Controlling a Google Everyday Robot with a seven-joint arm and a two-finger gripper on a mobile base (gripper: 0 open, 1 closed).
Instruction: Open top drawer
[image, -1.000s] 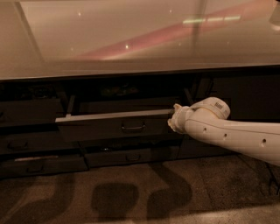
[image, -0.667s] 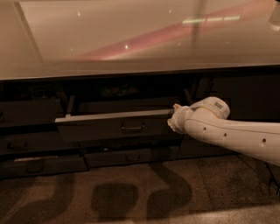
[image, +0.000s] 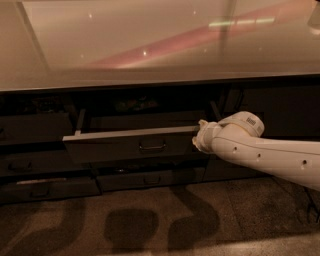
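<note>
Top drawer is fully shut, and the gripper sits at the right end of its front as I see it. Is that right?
Not shut. The camera view shows the top drawer pulled out from the cabinet, with its box interior exposed behind the front. The rest holds: the gripper is at the right end of the drawer front.

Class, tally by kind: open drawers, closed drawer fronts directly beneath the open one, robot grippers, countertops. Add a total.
Open drawers: 1, the top drawer
Closed fronts directly beneath: 1, the lower drawer front
Grippers: 1, the gripper, at the top drawer's right end
Countertops: 1, the countertop
Total: 4
</note>
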